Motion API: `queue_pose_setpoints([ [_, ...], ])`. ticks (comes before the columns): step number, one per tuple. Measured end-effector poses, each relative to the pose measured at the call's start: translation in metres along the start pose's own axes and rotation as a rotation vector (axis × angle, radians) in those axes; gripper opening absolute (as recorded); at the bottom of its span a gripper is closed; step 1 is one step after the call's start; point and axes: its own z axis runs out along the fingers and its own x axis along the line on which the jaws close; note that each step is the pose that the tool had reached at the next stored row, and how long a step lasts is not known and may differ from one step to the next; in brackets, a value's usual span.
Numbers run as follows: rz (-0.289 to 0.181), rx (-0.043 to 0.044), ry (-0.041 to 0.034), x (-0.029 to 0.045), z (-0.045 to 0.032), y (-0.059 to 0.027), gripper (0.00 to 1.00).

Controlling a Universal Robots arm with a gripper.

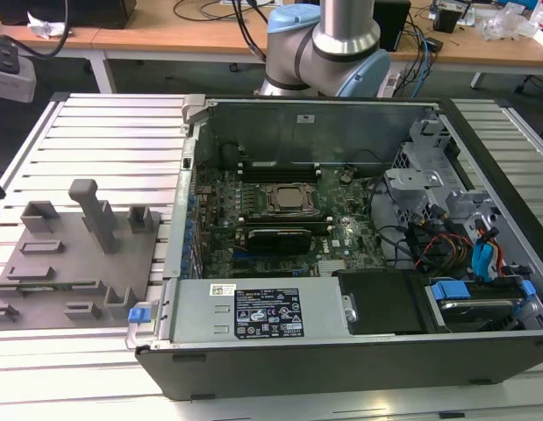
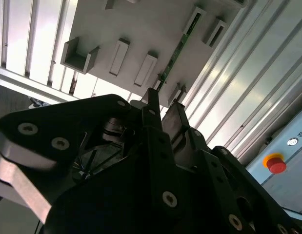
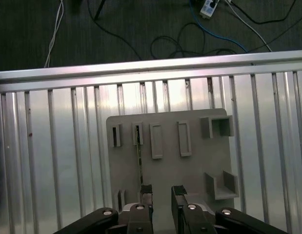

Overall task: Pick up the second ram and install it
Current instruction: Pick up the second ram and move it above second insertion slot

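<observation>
Hovering above the grey holder plate (image 3: 190,170), the gripper (image 3: 162,195) hangs with its fingers (image 3: 147,195) spread apart and nothing between them: open and empty. The second ram (image 3: 140,156) stands on its thin edge in a slot of that plate, a narrow green stick, apart from the fingers in both wrist views. So this looks like the approach to the pick, with no grasp made yet. In the first wrist view the stick lines up with one finger rather than with the gap. By my reading, the grasp calls for a small sideways correction, then a straight descent so the fingers straddle the board's flat faces. Over in the exterior view, the open computer case (image 1: 341,373) waits with its motherboard (image 1: 341,237) exposed.
</observation>
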Motion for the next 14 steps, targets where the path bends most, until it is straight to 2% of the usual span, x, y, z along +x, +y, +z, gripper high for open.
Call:
queue_pose_setpoints([
  [14, -0.003, -0.0001, 0.0001, 0.0003, 0.0128, -0.0006, 0.30],
])
